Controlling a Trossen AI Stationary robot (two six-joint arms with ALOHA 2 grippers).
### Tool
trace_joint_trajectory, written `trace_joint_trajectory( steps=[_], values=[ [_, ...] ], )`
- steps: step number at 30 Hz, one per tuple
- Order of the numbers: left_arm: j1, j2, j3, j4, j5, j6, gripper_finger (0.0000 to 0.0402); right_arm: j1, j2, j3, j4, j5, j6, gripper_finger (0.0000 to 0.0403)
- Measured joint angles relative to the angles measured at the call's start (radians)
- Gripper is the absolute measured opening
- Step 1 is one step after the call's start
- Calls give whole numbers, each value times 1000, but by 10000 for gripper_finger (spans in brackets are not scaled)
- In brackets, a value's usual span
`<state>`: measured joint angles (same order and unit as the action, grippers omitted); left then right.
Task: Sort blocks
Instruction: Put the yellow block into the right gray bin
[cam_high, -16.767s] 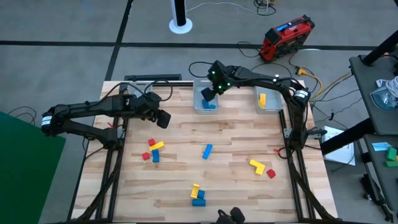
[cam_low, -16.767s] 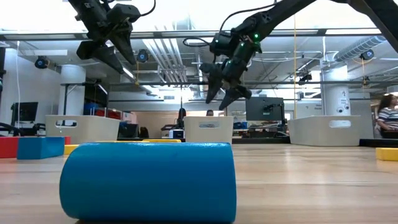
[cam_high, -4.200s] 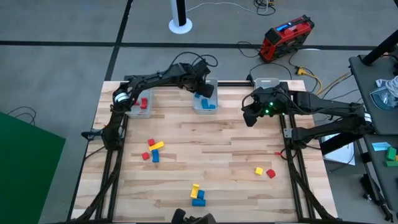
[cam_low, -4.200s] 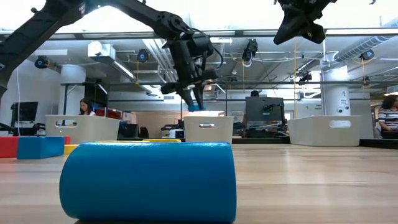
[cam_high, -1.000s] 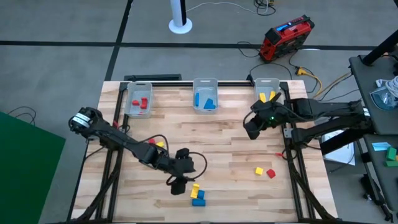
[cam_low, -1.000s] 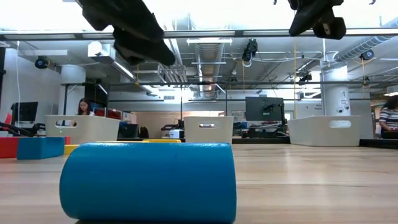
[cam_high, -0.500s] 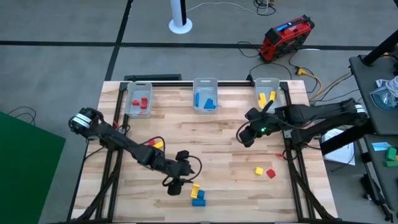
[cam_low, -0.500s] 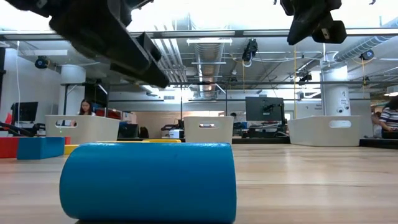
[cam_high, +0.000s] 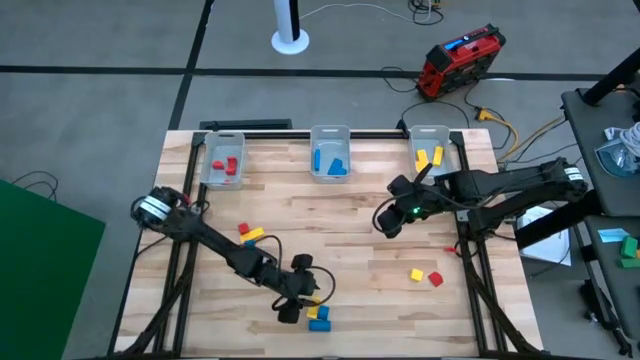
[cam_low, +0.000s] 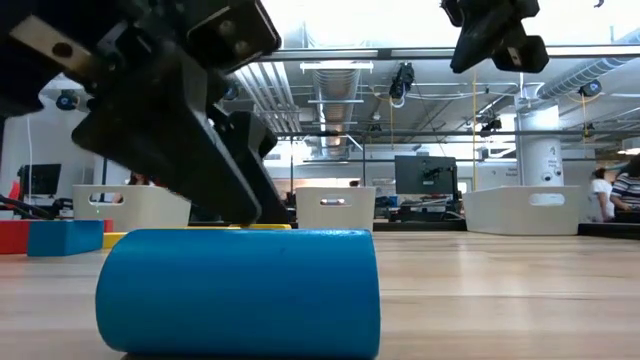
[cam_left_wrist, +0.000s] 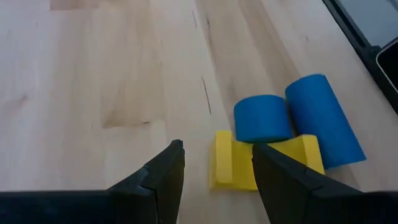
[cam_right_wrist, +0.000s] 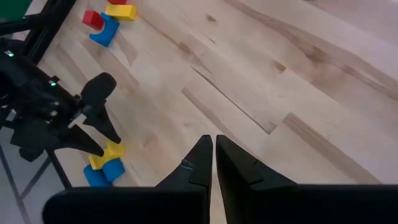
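the left gripper (cam_high: 293, 305) is low over the near edge of the table (cam_high: 370, 300), its fingers (cam_left_wrist: 165, 171) spread apart and empty, just beside a small cluster of blocks. in that cluster a yellow block (cam_left_wrist: 264, 163) lies flat on the wood right in front of the spread fingers, its long axis running across the gap between them. touching its far side are two blue pieces: a short round one (cam_left_wrist: 262, 117) and a longer blue cylinder (cam_left_wrist: 324, 119), which lies on its side with its long axis slanting away from the gripper. from table height that cylinder (cam_low: 238, 292) fills the foreground, lying crosswise.

the right gripper (cam_high: 385, 222) hangs above the table's right half, fingers (cam_right_wrist: 200, 163) pressed together and holding nothing.

other blocks are scattered about: a red and yellow and blue group (cam_high: 248, 236) at the left middle of the table, and a yellow block (cam_high: 416, 273) beside a red one (cam_high: 435, 279) near the right side. along the far edge stand three bins: the left bin (cam_high: 222, 160) holds red pieces, the middle bin (cam_high: 331, 153) blue ones, the right bin (cam_high: 431, 149) yellow ones.
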<state>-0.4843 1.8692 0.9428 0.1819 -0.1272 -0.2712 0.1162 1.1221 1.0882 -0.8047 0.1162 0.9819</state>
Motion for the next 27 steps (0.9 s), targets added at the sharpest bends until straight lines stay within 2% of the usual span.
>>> trace_joint_trajectory(
  steps=[7,19,23,27],
  values=[
    [0,2,-2,8,-2,3,163,0,0,0,3,0,3,12],
    [0,54,-3,66,53,-36,118,0,0,0,3,0,3,12],
    [0,57,-3,70,61,-53,91,0,0,0,3,0,3,12],
    [0,57,-3,69,61,-53,42,0,0,0,2,0,2,12]
  ],
)
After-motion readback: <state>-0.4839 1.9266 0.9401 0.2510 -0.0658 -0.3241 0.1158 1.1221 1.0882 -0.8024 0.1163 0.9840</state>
